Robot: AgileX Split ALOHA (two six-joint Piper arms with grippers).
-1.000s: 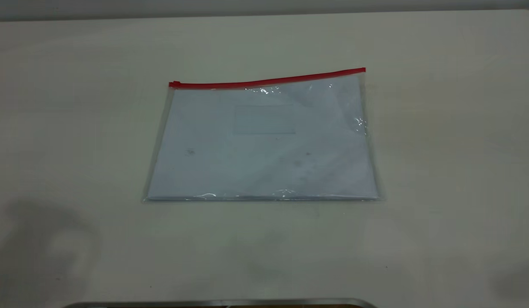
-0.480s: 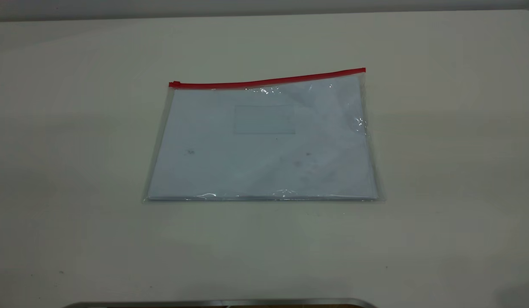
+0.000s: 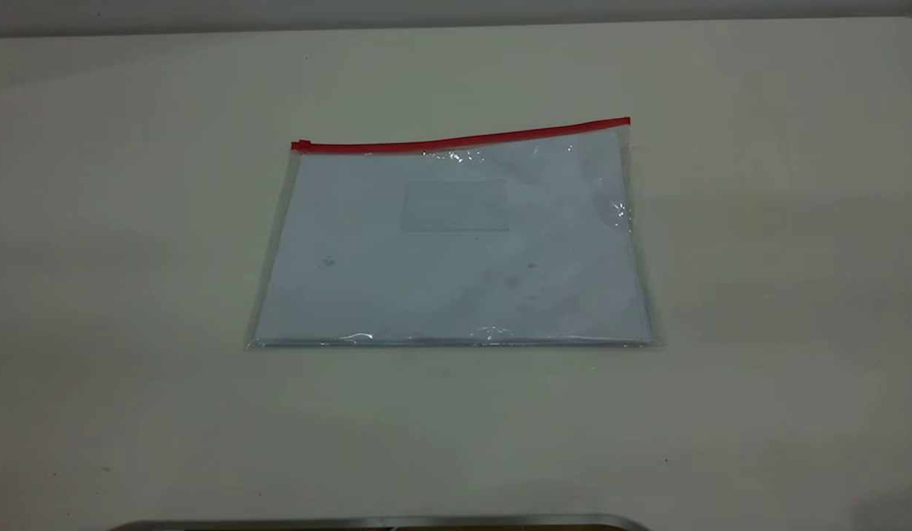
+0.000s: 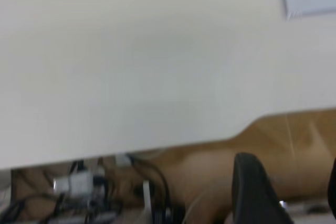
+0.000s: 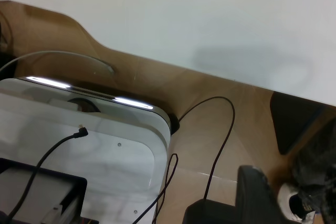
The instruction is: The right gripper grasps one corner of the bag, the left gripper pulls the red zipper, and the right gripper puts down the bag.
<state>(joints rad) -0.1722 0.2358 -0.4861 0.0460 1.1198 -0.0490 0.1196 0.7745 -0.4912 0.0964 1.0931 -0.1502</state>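
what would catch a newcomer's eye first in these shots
The large flat clear-plastic bag of white paper sheets lies alone mid-table, its thin bright red zipper along the far long edge. Neither arm shows in the exterior view. The left gripper and right gripper sit beyond the pale table edge.

On my exterior feed I see the bag (image 3: 456, 251) as clear plastic over pale white paper, with the red zipper (image 3: 463, 139) a bright red line on one long edge. The surface (image 3: 116, 221) reads cream-white. My left pincer (image 4: 286, 192) shows black, and the right pincer (image 5: 257, 195) dark grey-black.
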